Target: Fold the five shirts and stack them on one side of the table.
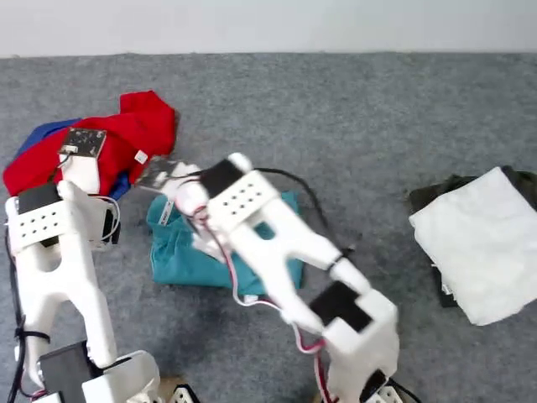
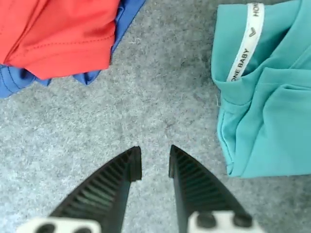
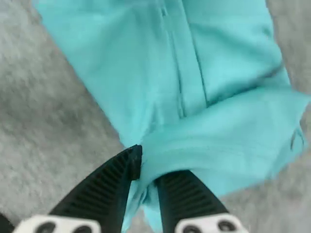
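Right hand (image 3: 148,170) is pinched on the teal shirt (image 3: 194,97) edge, cloth between its fingers. Left hand (image 2: 154,162) has a narrow gap, holds nothing, and hovers over grey tabletop (image 1: 361,117) between the teal shirt and red shirt (image 1: 134,130) (blue shirt (image 2: 14,82) underneath). Teal shirt sits mid-tabletop, roughly folded. White shirt (image 1: 482,239) lies on dark shirt (image 1: 436,197) at the opposite edge.

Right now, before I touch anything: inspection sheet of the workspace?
Surface: grey table, fuzzy covering.
Job's things: teal shirt at centre, partly folded; red shirt crumpled over blue shirt; white shirt folded on dark shirt at the opposite side.
Clutter: nothing seen.
Grippers: left gripper open above bare surface; right gripper shut on the teal shirt's edge.
Cables: black cable beside the teal shirt; red and white wires along an arm.
Surroundings: white wall behind.
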`<state>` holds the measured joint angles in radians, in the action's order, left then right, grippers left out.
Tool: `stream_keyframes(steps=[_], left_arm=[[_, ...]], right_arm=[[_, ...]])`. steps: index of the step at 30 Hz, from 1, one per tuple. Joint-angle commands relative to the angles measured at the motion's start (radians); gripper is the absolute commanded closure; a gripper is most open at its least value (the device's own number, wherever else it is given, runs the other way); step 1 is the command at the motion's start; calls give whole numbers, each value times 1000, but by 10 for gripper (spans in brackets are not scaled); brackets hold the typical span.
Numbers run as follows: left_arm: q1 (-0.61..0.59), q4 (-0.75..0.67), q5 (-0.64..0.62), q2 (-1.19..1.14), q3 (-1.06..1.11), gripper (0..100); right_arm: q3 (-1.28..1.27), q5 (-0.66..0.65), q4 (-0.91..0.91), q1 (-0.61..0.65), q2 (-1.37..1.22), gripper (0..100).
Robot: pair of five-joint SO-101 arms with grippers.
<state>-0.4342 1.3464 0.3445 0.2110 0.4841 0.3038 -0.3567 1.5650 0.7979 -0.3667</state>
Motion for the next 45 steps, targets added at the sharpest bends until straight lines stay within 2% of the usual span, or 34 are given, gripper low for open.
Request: stream_keyframes(steps=[1, 7, 15, 21, 26, 31, 35, 39, 45], left_arm=[[-5, 9, 3, 26, -28, 895], [-9, 9, 5, 28, -28, 895], [-14, 9, 8, 28, -36, 895], [-137, 11, 3, 28, -104, 895], [-239, 66, 3, 28, -168, 895], [-282, 64, 3, 28, -186, 895], [-282, 64, 3, 28, -186, 895], [-282, 64, 3, 28, -185, 895], [-282, 64, 3, 28, -183, 895]], right_arm=[[189, 25, -2, 28, -99, 988], [428, 60, 2, 81, -278, 988], [621, 61, 36, 127, -407, 988], [689, 61, 18, 148, -472, 988], [760, 61, 19, 170, -545, 985], [789, 61, 50, 173, -565, 879], [879, 112, 111, 170, -559, 783], [1068, 112, 226, 159, -561, 778], [1163, 114, 232, 38, -562, 778]])
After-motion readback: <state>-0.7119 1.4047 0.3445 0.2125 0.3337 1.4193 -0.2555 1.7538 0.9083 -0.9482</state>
